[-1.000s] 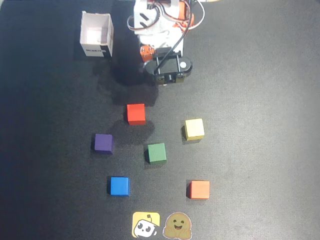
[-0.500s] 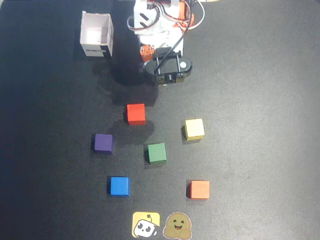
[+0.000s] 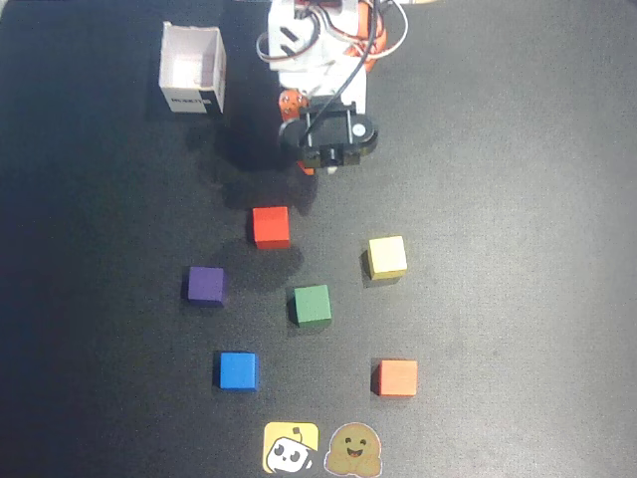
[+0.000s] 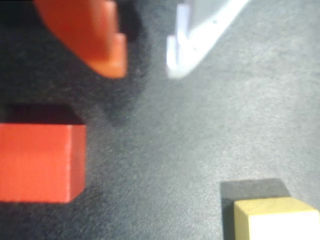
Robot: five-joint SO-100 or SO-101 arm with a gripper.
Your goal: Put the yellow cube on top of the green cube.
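Yellow cube (image 3: 386, 256) lies untouched beside green cube (image 3: 312, 305); gripper (image 4: 145, 70), jaws apparently parted and empty, must first descend onto it.

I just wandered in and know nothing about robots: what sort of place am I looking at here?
Probably a hobby or lab tabletop set up for robot practice. A small arm's gripper hangs over a black mat with coloured cubes spread apart, among them the yellow cube and green cube, plus a small white box.
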